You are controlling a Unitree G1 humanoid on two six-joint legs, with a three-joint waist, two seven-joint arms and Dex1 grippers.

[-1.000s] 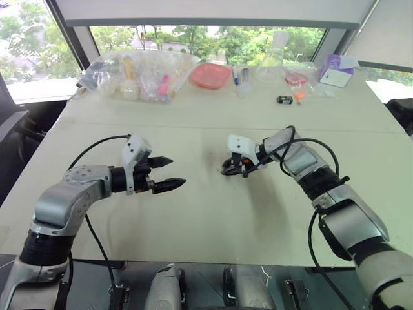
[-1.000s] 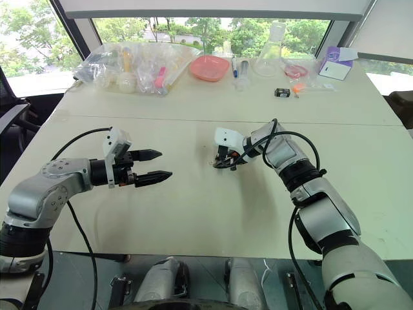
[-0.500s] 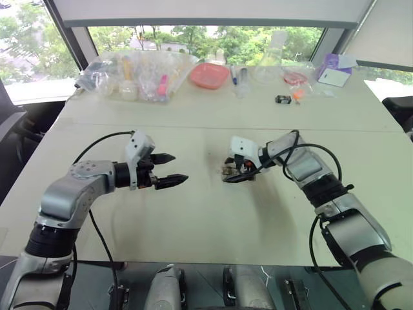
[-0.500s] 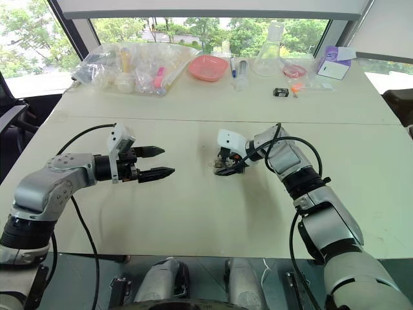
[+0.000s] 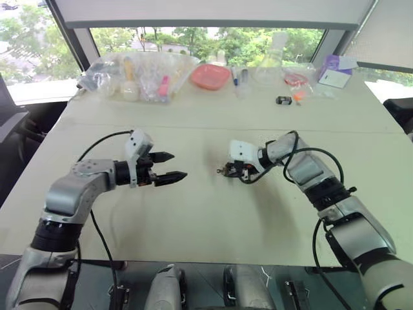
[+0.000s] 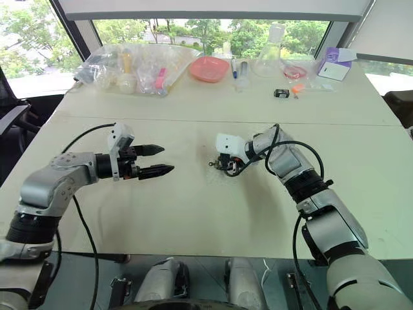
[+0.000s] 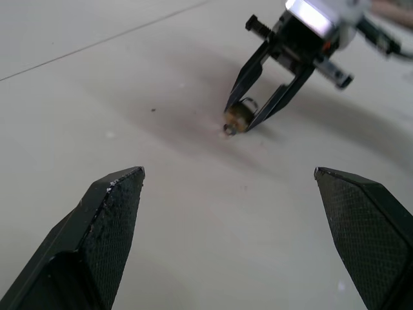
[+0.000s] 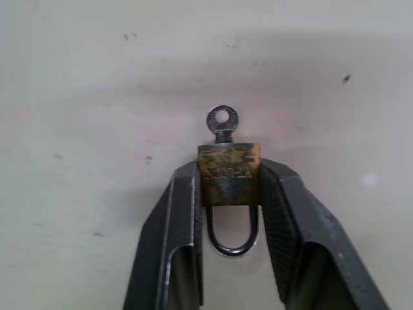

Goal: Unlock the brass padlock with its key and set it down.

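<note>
The brass padlock point(image 8: 230, 174) is a tiny dull yellow block with a thin silvery shackle point(image 8: 232, 242). It sits pinched between the two black fingers of my right gripper point(image 8: 230, 169), just above the pale table point(image 5: 206, 219) near its middle. A small silvery key point(image 8: 222, 123) sticks out of the lock's body, pointing away from the gripper. In the left eye view my right gripper point(image 5: 230, 172) tilts down and to the left. My left gripper point(image 5: 176, 165) hovers to the left of it, open and empty, pointing at the padlock point(image 7: 240, 116).
Along the table's far edge lie clear plastic bags point(image 5: 139, 76) of small items, a pink dish point(image 5: 210, 75), a glass flask point(image 5: 274, 61), a purple box point(image 5: 335, 70) and a small black box with an orange bit point(image 5: 284, 99).
My right wrist has rolled a little over the same spot, still gripping the padlock. The left gripper stays open and has barely shifted.
</note>
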